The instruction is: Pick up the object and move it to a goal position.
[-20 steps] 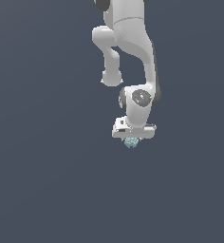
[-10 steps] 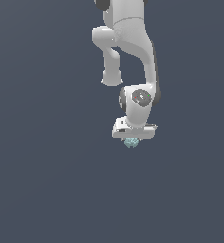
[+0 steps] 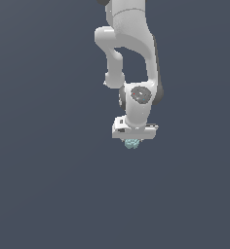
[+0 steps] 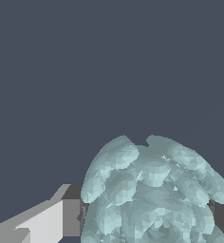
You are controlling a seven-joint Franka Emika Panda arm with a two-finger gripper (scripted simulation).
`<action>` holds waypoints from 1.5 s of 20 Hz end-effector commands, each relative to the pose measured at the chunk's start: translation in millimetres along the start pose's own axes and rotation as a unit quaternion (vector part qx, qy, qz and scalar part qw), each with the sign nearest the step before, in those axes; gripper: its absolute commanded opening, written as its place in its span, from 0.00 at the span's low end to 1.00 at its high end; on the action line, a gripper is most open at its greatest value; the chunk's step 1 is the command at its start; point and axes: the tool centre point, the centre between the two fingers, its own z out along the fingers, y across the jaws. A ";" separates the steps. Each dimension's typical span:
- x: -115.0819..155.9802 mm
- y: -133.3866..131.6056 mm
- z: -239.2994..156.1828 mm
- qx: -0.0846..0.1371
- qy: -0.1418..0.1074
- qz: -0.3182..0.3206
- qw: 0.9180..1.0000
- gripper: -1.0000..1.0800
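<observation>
Gripper (image 3: 132,141) stays clamped on the object (image 3: 132,144), shifting slightly up and left.

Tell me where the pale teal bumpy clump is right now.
In the exterior view the pale teal clump sits just right of centre, directly beneath the white gripper. In the wrist view it lies between the fingers.

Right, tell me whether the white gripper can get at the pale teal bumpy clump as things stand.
Probably yes: the pale teal bumpy clump already sits between the white gripper fingers, which flank it on both sides in the wrist view. Nothing else is near. Firm contact cannot be confirmed.
</observation>
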 end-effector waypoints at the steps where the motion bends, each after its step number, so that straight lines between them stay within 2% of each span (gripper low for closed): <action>1: -1.1 10.6 -12.7 0.000 0.001 0.000 1.000 0.00; 7: -6.2 47.3 -57.2 0.000 0.000 0.000 1.000 0.00; 30: -24.6 225.3 -274.9 0.001 0.000 0.000 1.000 0.00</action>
